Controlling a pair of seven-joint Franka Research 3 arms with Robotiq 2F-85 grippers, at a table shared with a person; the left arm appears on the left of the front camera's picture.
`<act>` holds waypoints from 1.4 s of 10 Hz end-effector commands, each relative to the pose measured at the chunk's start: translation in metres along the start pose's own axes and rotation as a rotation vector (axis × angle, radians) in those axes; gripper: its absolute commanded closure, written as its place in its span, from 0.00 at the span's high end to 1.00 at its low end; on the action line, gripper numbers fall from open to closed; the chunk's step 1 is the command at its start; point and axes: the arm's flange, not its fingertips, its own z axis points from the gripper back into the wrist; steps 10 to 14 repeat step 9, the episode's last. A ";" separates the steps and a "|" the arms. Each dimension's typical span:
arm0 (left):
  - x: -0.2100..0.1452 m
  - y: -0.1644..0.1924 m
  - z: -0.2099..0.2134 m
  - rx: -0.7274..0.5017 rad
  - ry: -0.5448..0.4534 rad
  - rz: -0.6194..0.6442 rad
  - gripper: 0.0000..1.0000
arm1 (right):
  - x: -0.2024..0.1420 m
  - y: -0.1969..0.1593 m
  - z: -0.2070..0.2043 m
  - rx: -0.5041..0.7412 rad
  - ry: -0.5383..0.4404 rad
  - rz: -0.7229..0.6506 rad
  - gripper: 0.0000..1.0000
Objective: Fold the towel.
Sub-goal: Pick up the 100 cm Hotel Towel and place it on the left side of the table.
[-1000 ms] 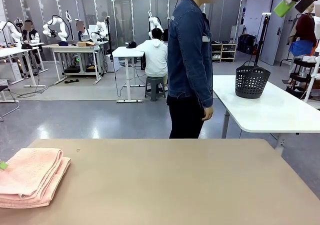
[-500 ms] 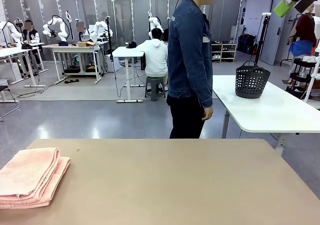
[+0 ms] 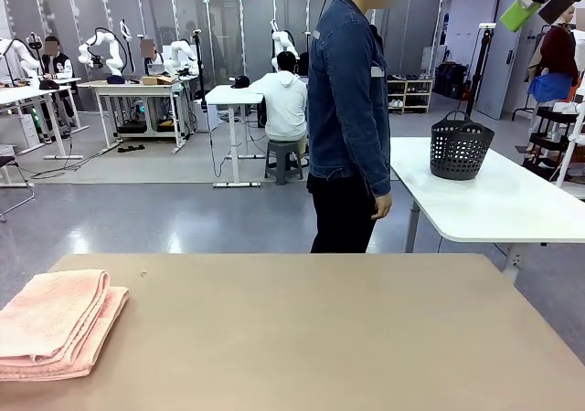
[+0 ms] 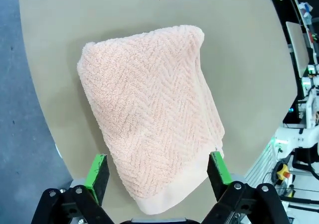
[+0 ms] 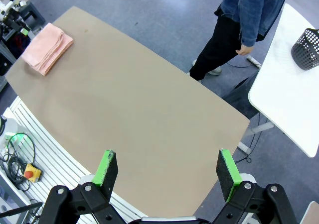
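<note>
The towel (image 3: 55, 324) lies folded into a thick pale pink stack at the near left corner of the tan table (image 3: 311, 338). Seen from the left wrist, my left gripper (image 4: 158, 174) hovers above the towel (image 4: 149, 114), open, its green pads (image 4: 97, 176) standing either side of the hem end without touching it. My right gripper (image 5: 168, 171) is open and holds nothing, high over the table's near right part, with the towel (image 5: 47, 47) far off at the table's other end. One of its green pads (image 3: 519, 14) shows at the top right corner of the front view.
A person in a denim jacket (image 3: 352, 110) stands side-on behind the table's far edge. A dark perforated basket (image 3: 460, 146) sits on a white table (image 3: 494, 201) at the back right. The tan surface right of the towel is bare.
A green tip of my left gripper at the picture's left edge, beside the towel, has withdrawn from the front view. The towel has stayed put. The person shifted slightly.
</note>
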 end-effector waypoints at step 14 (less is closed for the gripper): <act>0.005 0.002 0.004 0.000 0.001 -0.007 1.00 | 0.000 -0.001 0.002 -0.001 0.008 0.010 1.00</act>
